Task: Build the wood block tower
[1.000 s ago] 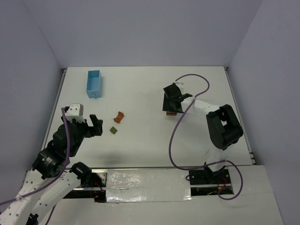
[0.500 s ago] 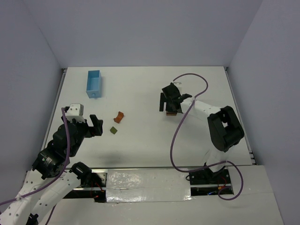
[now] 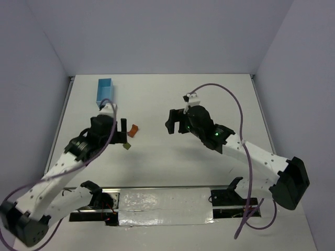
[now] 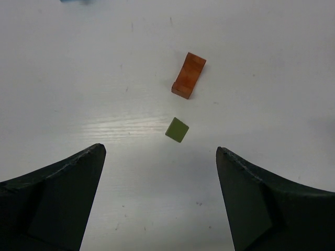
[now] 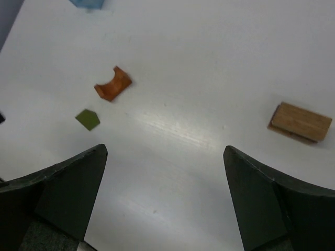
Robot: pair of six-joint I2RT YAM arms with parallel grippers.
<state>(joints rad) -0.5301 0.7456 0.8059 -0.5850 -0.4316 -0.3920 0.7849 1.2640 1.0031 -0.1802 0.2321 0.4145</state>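
Note:
The blocks lie apart on the white table, not stacked. An orange-red arch (image 3: 133, 129) (image 4: 189, 75) (image 5: 113, 84) lies beside an olive-green piece (image 3: 126, 146) (image 4: 177, 129) (image 5: 87, 119). A tan-brown rectangle (image 5: 300, 122) lies flat at the right of the right wrist view and is hidden under the right arm in the top view. The dark brown cube is out of view. My left gripper (image 3: 123, 129) (image 4: 159, 151) is open and empty, above and just short of the green piece. My right gripper (image 3: 171, 121) (image 5: 165, 150) is open and empty above bare table between the arch and the rectangle.
A light blue rectangular box (image 3: 104, 90) stands at the back left of the table (image 3: 157, 99); its corner shows at the top of the right wrist view (image 5: 88, 3). Grey walls close in the table on three sides. A purple cable (image 3: 238, 112) loops over the right arm.
My left arm has moved lower and a little closer to the arch and green piece. My right gripper has moved left, off the tan rectangle, with the arm stretched out.

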